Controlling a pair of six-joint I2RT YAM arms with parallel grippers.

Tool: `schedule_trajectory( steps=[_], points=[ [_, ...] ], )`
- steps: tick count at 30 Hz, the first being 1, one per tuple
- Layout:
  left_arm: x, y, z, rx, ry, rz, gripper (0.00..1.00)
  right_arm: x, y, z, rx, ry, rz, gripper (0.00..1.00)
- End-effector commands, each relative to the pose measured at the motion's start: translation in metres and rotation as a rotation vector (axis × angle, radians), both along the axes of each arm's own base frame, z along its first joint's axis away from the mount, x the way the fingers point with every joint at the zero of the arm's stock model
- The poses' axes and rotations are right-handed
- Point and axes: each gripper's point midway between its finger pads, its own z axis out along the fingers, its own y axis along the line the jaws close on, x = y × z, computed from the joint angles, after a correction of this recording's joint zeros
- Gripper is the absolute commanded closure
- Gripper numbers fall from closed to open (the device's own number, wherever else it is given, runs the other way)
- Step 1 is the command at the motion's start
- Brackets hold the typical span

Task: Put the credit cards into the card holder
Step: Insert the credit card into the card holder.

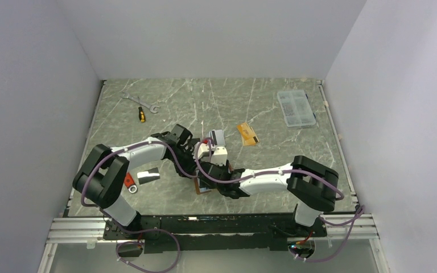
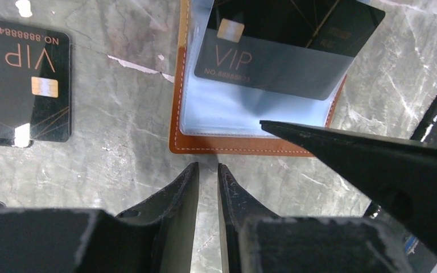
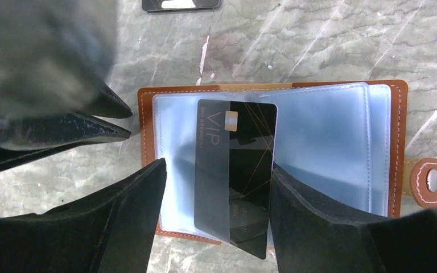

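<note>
The tan-brown card holder (image 3: 398, 136) lies open on the table, blue-grey sleeves up, its snap tab (image 3: 429, 182) at the right. A black VIP card (image 3: 236, 170) lies on top of a sleeve, one end sticking out over the holder's edge. My right gripper (image 3: 217, 165) is open and straddles this card; its right finger touches the card's edge. My left gripper (image 2: 207, 168) is nearly shut and empty, just off the holder's edge (image 2: 233, 147). A second black VIP card (image 2: 23, 79) lies on the table beside it. An orange card (image 1: 248, 134) and a silver-grey card (image 1: 217, 137) lie further back.
Another silver-and-black card (image 1: 148, 175) and a small red object (image 1: 130, 182) lie at the left front. A wrench (image 1: 139, 101) and a yellow-handled screwdriver (image 1: 141, 114) are at the back left. A clear plastic compartment box (image 1: 296, 107) is at the back right. White walls enclose the table.
</note>
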Motion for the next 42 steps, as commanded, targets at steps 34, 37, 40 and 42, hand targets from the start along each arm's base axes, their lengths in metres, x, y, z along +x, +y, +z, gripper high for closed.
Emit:
schedule_trajectory(
  steps=[34, 37, 40, 42],
  points=[
    [-0.008, -0.003, 0.017, -0.007, -0.156, -0.094, 0.76, -0.018, -0.041, 0.012, 0.207, 0.106, 0.097, 0.39],
    [-0.009, -0.006, 0.018, -0.012, -0.165, -0.097, 0.76, -0.018, -0.043, 0.012, 0.209, 0.106, 0.089, 0.40],
    [-0.011, -0.012, 0.023, -0.028, -0.181, -0.107, 0.76, -0.015, -0.043, 0.010, 0.190, 0.104, 0.086, 0.36],
    [-0.013, -0.017, 0.024, -0.034, -0.186, -0.114, 0.76, -0.016, -0.039, 0.006, 0.150, 0.104, 0.093, 0.34]
  ],
)
